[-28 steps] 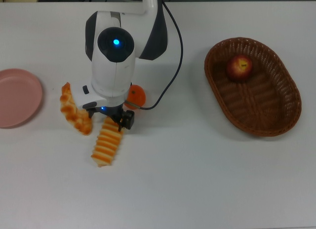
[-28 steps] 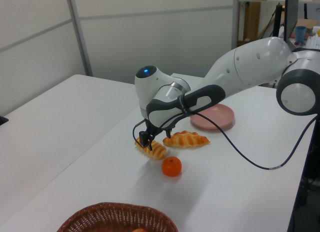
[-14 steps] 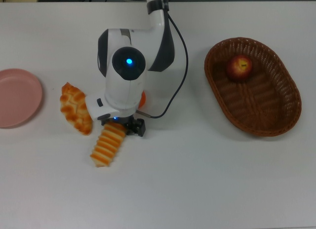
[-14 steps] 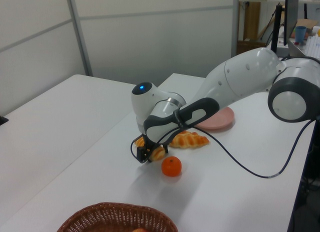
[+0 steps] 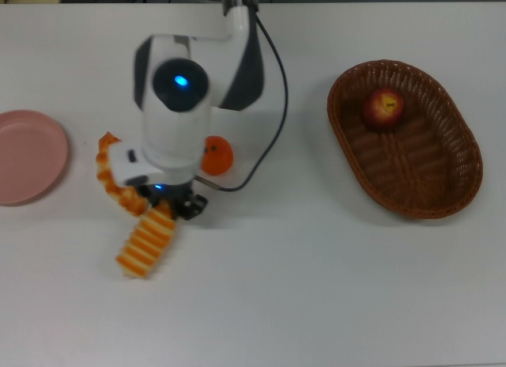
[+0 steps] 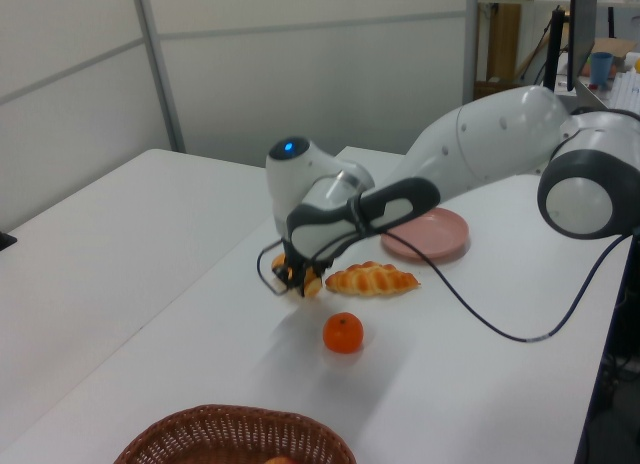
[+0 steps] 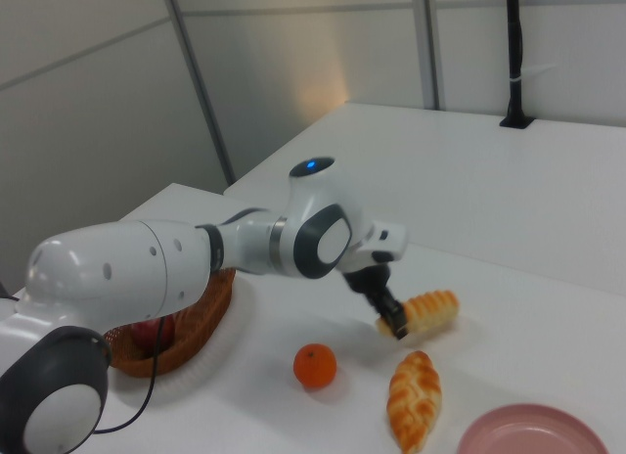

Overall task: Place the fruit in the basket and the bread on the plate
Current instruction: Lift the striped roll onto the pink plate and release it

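My gripper (image 5: 169, 206) is closing on one end of the striped loaf (image 5: 146, 243). The braided twist (image 5: 109, 174) lies on the table just beside it, partly under my arm in the top view. An orange mandarin (image 5: 217, 155) rests on the table by the arm. The red apple (image 5: 383, 107) sits inside the brown wicker basket (image 5: 468, 163) at the top view's right. At the top view's left edge stands the pink plate (image 5: 28, 155) with nothing on it.
The arm's black cable (image 5: 273, 122) loops over the white table between the mandarin and the basket. In the left view the plate (image 6: 425, 235) lies behind the twist (image 6: 372, 278), and the basket rim (image 6: 235, 429) shows at the bottom.
My gripper dropped onto the striped loaf and is closing on it. The loaf's free end has swung left.
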`<act>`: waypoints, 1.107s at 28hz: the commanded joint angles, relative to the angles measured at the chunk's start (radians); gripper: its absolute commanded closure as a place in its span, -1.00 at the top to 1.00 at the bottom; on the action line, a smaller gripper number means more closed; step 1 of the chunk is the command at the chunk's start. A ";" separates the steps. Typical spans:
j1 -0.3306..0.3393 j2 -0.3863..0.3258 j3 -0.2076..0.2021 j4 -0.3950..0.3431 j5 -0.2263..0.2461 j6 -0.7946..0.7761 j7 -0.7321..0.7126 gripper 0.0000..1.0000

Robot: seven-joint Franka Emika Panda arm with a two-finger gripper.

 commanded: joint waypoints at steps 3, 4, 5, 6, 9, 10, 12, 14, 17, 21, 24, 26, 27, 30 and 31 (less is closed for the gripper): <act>-0.085 -0.132 -0.001 -0.030 0.064 -0.004 -0.013 -1.00; -0.092 -0.136 -0.001 -0.030 0.066 -0.008 -0.019 -1.00; -0.097 -0.138 -0.004 -0.032 0.066 -0.015 -0.025 -1.00; -0.114 -0.141 -0.007 -0.033 0.064 -0.040 -0.045 -1.00; -0.147 -0.152 -0.009 -0.036 0.064 -0.097 -0.108 -1.00; -0.163 -0.158 -0.009 -0.039 0.064 -0.116 -0.134 -1.00; -0.204 -0.181 -0.007 -0.064 0.066 -0.159 -0.204 -1.00; -0.221 -0.196 -0.009 -0.090 0.066 -0.177 -0.234 -1.00; -0.256 -0.210 -0.009 -0.123 0.064 -0.185 -0.251 -1.00; -0.295 -0.208 -0.009 -0.130 0.064 -0.185 -0.265 -1.00; -0.329 -0.205 -0.009 -0.145 0.061 -0.180 -0.297 -1.00; -0.338 -0.195 -0.009 -0.145 0.050 -0.177 -0.306 -0.94; -0.338 -0.190 -0.010 -0.145 0.047 -0.173 -0.306 -0.51; -0.332 -0.167 -0.010 -0.145 0.003 -0.163 -0.300 1.00; -0.332 -0.167 -0.010 -0.147 -0.008 -0.163 -0.298 1.00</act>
